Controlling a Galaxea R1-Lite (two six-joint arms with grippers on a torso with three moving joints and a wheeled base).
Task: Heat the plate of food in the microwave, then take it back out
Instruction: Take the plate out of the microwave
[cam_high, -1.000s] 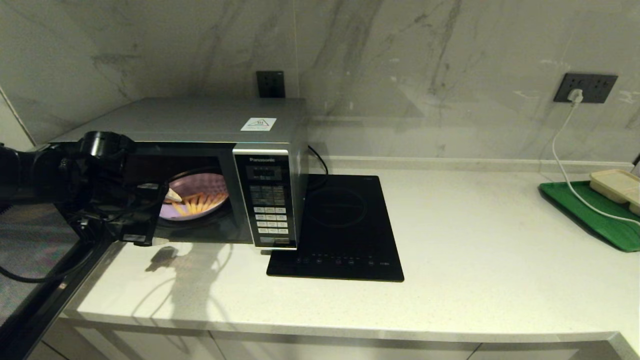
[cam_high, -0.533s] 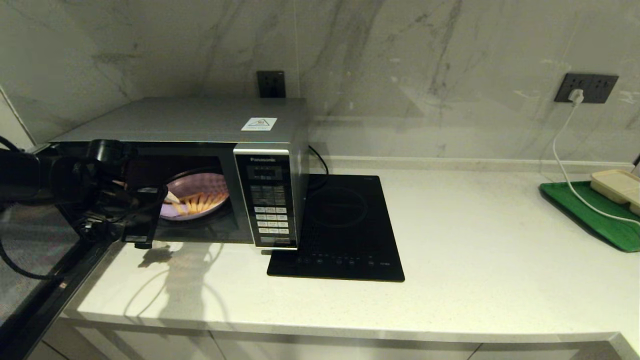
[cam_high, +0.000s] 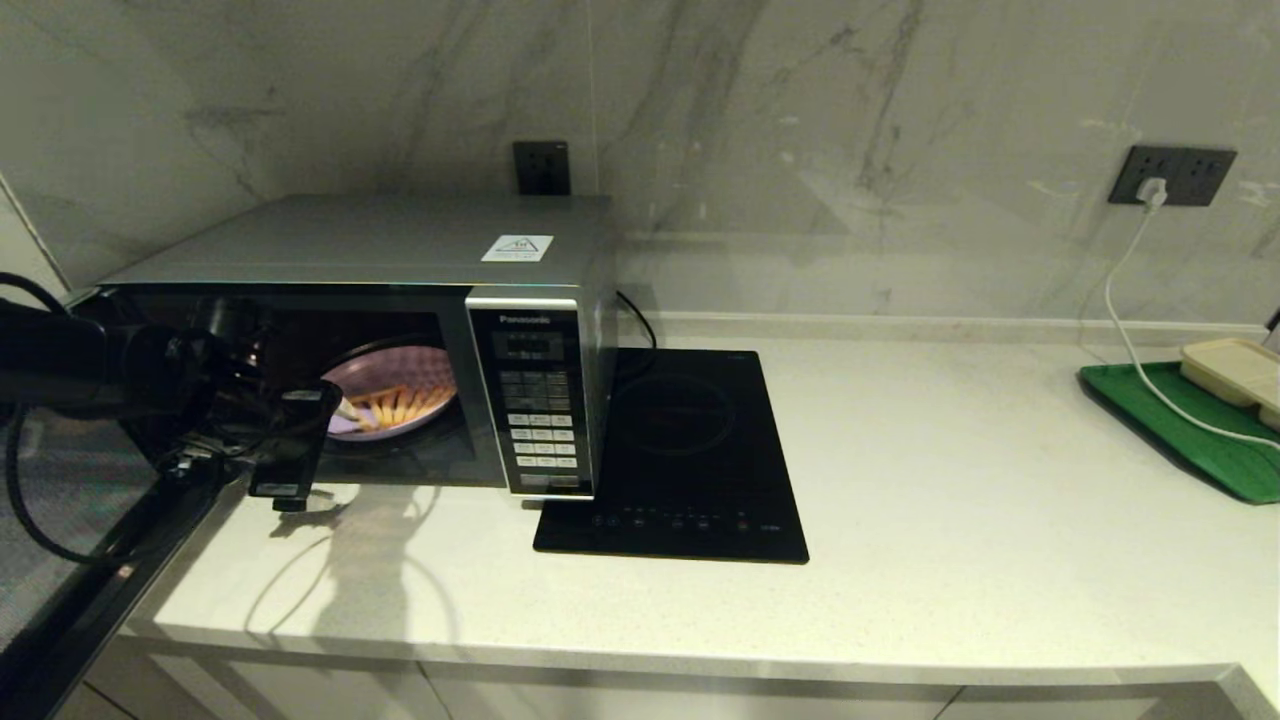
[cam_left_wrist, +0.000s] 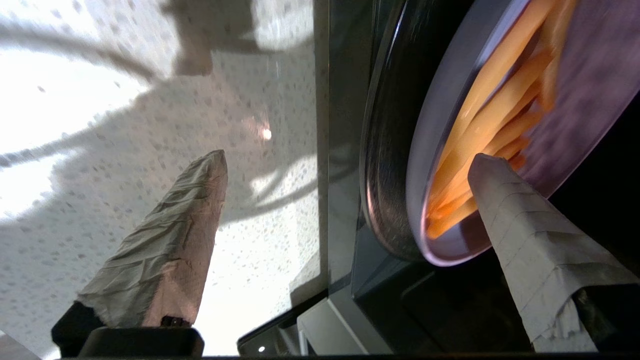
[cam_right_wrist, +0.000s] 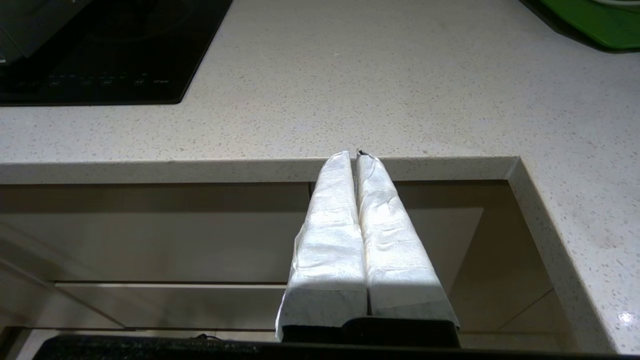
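Observation:
The silver-grey microwave stands at the left of the counter with its door swung open to the left. Inside, the lilac plate of food with orange fries rests on the glass turntable. My left gripper is at the cavity's front left, open wide. One of its taped fingers lies over the plate's near rim, the other hangs over the counter outside; nothing is held. My right gripper is shut and empty, parked above the counter's front edge.
A black induction cooktop lies right beside the microwave. At the far right a green tray carries a beige container, with a white cable running to a wall socket.
My left gripper has dropped lower and opened wider. The plate stays on the turntable.

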